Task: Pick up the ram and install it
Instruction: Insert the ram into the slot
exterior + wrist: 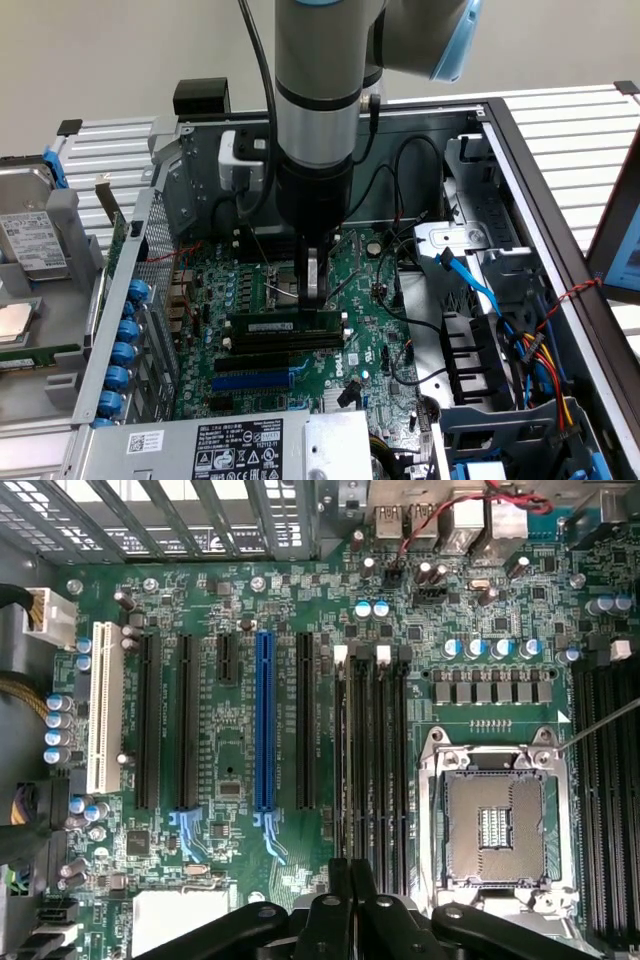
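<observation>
Ram (285, 325) sits on edge among the motherboard's (370, 290) black slots (280, 362), just beneath our pincer (315, 298). We see the arm (315, 100) dropping straight down into the open computer case (520, 150), wrist vertical and fingertips close above the stick's top edge; we cannot tell whether they touch it. From the wrist, our pincer (352, 900) has its fingers pressed together with nothing between them, and the bare processor socket (497, 825) lies just beside it.

motherboard (330, 600) green | long slot (264, 720) blue | end slot (103, 720) white | ram (270, 326) green, white label | cable (468, 280) blue
</observation>
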`<control>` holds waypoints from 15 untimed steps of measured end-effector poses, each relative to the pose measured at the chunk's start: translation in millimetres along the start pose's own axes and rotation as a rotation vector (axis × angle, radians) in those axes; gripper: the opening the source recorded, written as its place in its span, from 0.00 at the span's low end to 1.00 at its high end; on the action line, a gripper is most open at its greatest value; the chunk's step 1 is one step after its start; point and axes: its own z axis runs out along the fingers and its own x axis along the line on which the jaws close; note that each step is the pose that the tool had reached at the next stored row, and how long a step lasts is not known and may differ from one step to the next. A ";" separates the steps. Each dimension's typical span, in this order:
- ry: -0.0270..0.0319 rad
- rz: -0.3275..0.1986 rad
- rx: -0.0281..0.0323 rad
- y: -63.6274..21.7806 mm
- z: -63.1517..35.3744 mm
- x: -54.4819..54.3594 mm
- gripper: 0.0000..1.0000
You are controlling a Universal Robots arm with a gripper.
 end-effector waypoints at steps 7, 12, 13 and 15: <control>0.0001 -0.005 0.0013 -0.2 1.5 0.1 0.12; 0.0002 -0.007 0.0089 -0.2 2.5 0.1 0.12; 0.0000 -0.007 0.0114 -0.1 2.7 0.1 0.12; -0.0002 -0.007 0.0144 -0.2 2.9 0.1 0.12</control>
